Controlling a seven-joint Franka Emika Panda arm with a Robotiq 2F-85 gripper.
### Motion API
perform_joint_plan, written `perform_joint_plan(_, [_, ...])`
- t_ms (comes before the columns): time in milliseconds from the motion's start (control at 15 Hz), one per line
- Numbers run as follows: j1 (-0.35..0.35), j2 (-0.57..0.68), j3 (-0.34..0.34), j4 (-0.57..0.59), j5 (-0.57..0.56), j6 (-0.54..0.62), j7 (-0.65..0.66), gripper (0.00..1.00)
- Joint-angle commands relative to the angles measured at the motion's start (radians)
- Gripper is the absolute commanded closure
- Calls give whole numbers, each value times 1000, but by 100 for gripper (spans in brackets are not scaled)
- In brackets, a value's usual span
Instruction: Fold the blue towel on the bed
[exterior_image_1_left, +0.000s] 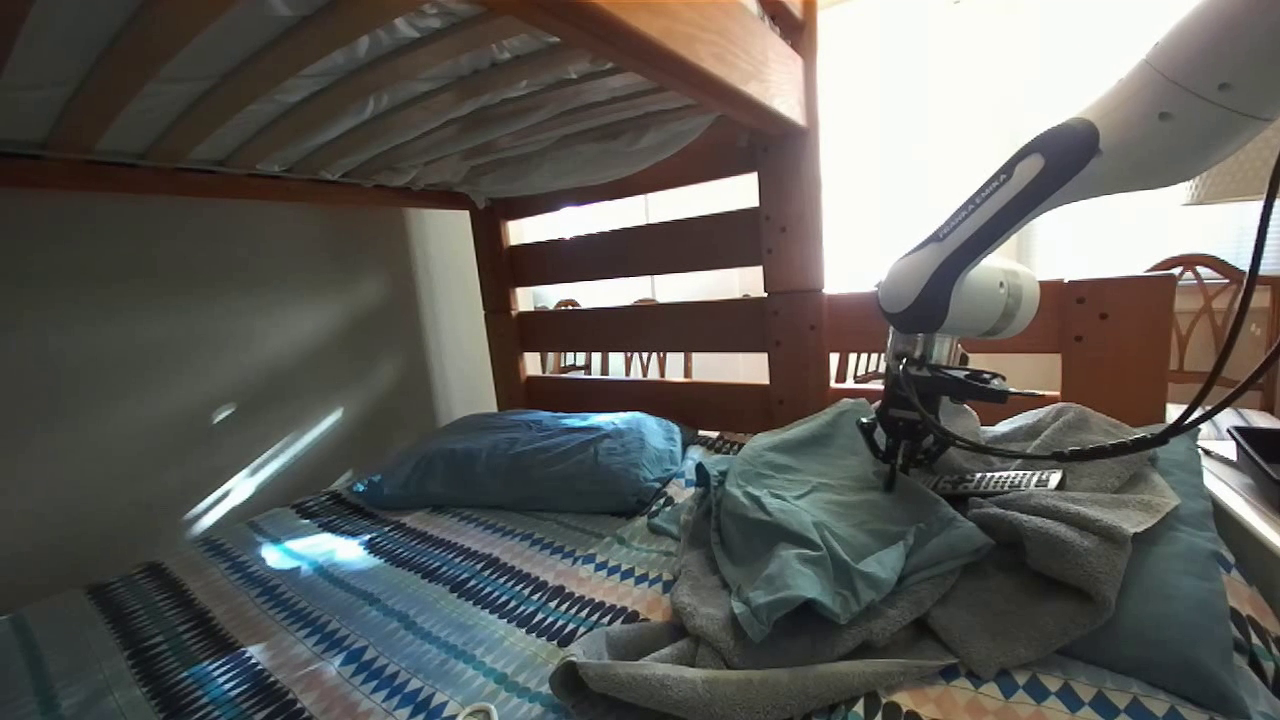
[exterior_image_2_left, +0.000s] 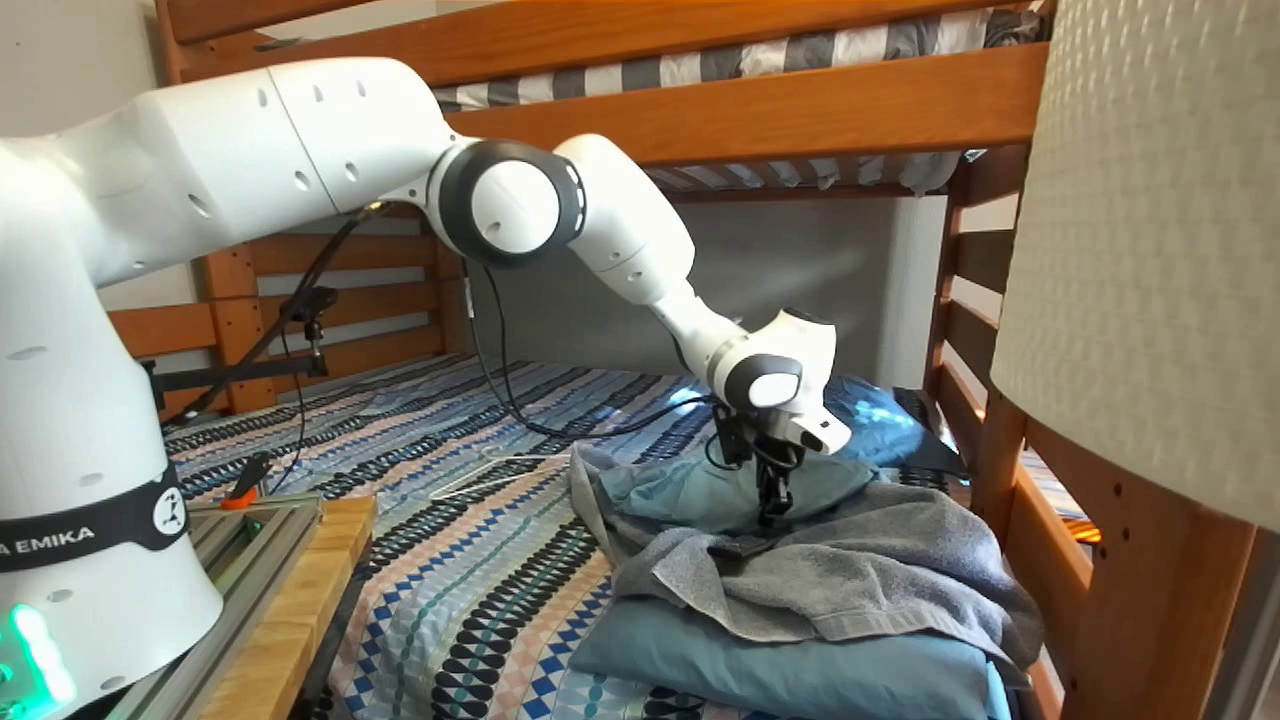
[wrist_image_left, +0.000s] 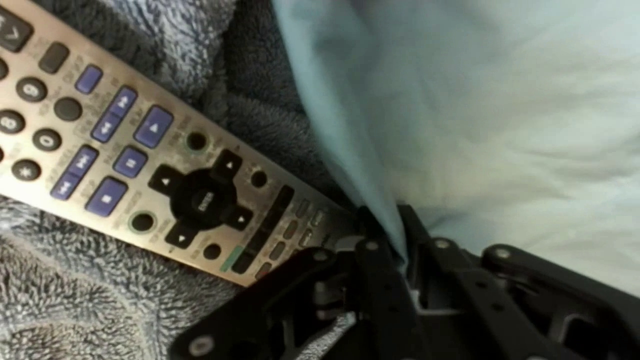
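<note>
The blue towel (exterior_image_1_left: 820, 540) is a thin, light blue cloth lying crumpled over a grey blanket on the bed (exterior_image_1_left: 470, 610). It also shows in an exterior view (exterior_image_2_left: 690, 490) and fills the right of the wrist view (wrist_image_left: 490, 125). My gripper (wrist_image_left: 388, 220) is shut on an edge fold of the towel, which runs up between the two fingertips. In both exterior views the gripper (exterior_image_1_left: 895, 470) (exterior_image_2_left: 772, 510) points down at the towel's edge beside the remote. The towel's underside is hidden.
A remote control (wrist_image_left: 150, 160) lies on the grey blanket (wrist_image_left: 125, 310) right beside the fingers. A blue pillow (exterior_image_1_left: 530, 460) lies by the wall, another (exterior_image_2_left: 800, 660) under the blanket. A white hanger (exterior_image_2_left: 490, 475) lies on the bed. Bunk posts (exterior_image_1_left: 795, 250) and a lampshade (exterior_image_2_left: 1150, 250) stand nearby.
</note>
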Motion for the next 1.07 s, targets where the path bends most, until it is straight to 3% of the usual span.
perform_joint_plan(0, [-18,-60,25,-64,6,25,-41,100])
perform_joint_plan(267, [-1,-91,73,-34,-19,34,-185,100])
perform_joint_plan(733, [-80,-104,316,-3,49,45,-524,100])
perform_joint_plan(933, [-124,-49,419,48,68,-4,-679,100])
perform_joint_plan(1000, [-109,-20,415,85,100,-46,-735,100])
